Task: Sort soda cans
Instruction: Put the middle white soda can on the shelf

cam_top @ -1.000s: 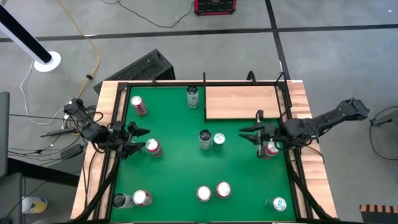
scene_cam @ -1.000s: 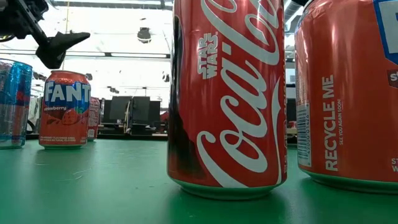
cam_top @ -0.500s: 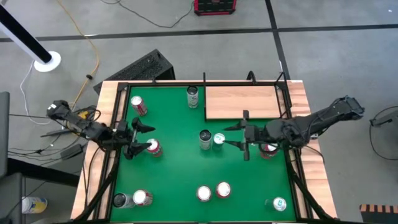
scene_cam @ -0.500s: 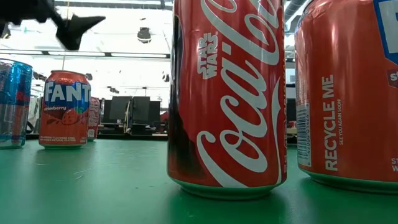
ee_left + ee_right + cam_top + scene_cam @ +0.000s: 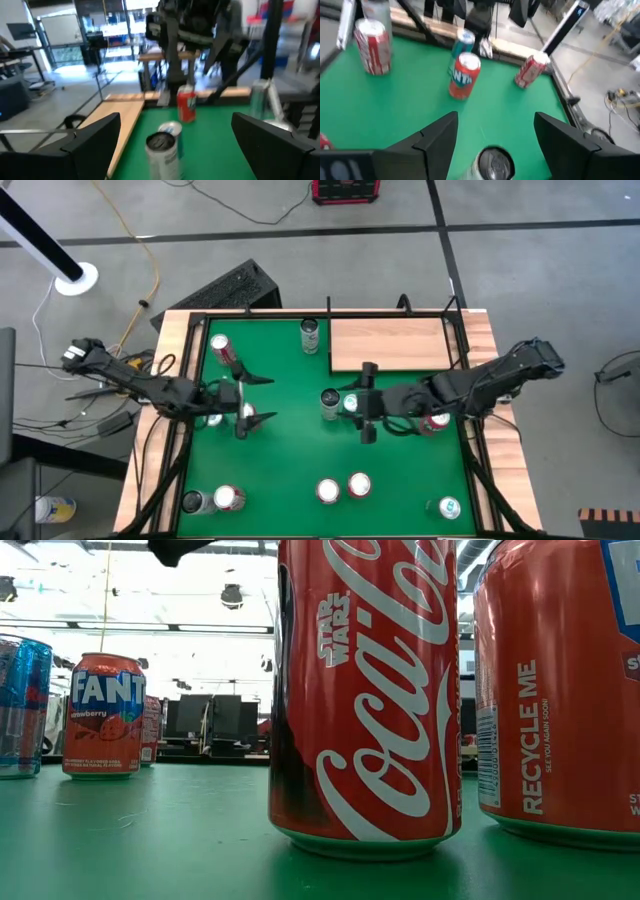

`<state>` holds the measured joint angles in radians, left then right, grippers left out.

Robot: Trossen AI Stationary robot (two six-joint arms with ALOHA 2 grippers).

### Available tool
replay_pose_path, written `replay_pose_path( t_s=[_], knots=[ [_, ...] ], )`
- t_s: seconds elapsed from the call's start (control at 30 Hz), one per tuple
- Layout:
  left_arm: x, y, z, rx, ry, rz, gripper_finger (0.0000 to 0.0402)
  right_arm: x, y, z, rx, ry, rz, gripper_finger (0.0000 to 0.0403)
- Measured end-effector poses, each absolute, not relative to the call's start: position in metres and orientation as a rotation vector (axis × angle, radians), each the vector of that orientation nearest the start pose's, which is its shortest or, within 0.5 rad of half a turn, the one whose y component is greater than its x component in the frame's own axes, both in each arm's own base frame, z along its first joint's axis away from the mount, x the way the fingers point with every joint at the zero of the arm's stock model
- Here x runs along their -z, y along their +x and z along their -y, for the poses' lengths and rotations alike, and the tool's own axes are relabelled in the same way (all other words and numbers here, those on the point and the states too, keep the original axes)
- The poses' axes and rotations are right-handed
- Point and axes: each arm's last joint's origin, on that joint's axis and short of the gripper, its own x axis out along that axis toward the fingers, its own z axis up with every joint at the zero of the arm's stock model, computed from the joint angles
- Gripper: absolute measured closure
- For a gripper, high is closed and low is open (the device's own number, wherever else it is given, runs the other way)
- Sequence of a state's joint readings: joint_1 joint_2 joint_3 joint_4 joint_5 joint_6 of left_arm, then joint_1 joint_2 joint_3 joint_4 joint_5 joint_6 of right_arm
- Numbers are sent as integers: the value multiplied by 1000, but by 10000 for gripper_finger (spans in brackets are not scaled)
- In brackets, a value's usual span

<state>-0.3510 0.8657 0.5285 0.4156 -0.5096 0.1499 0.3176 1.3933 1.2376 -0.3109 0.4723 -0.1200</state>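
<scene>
Two grippers over the green mat [image 5: 290,450], and both stand wide apart with nothing held. My right gripper [image 5: 366,402] hangs just beside the centre pair, a dark-topped can [image 5: 329,402] and a green can [image 5: 351,403]. A red can [image 5: 434,421] stands behind that gripper, under my right arm. My left gripper [image 5: 246,400] hovers well to the far side of the pair, over an orange Fanta can [image 5: 464,75]. Other cans dot the mat's edges.
</scene>
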Motion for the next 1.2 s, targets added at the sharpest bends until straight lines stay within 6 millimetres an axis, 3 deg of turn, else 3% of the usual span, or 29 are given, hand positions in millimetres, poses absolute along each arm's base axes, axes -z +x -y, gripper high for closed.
replay_pose_path(
  t_s=[0.2,0.4,0.5,0.63,0.73,0.83,0.93,1.2],
  knots=[
    [-285,203,46,-177,284,-67,33,-336,315,-84,134,-338,-550,106],
    [-287,200,21,-251,380,-114,33,-334,322,-72,112,-393,-577,106],
    [-294,191,3,-332,409,-115,33,-335,325,-56,30,-365,-576,106],
    [-300,178,-17,-404,421,-114,33,-339,333,-20,7,-351,-536,106],
    [-301,169,-26,-430,422,-136,33,-339,335,7,9,-321,-525,106],
    [-298,163,-30,-421,423,-186,33,-333,339,22,-41,-271,-536,106],
    [-295,160,-33,-402,403,-219,33,-331,338,25,-122,-224,-535,106],
    [-290,139,-30,-323,345,-185,33,-333,338,10,-218,-223,-513,106]
  ],
)
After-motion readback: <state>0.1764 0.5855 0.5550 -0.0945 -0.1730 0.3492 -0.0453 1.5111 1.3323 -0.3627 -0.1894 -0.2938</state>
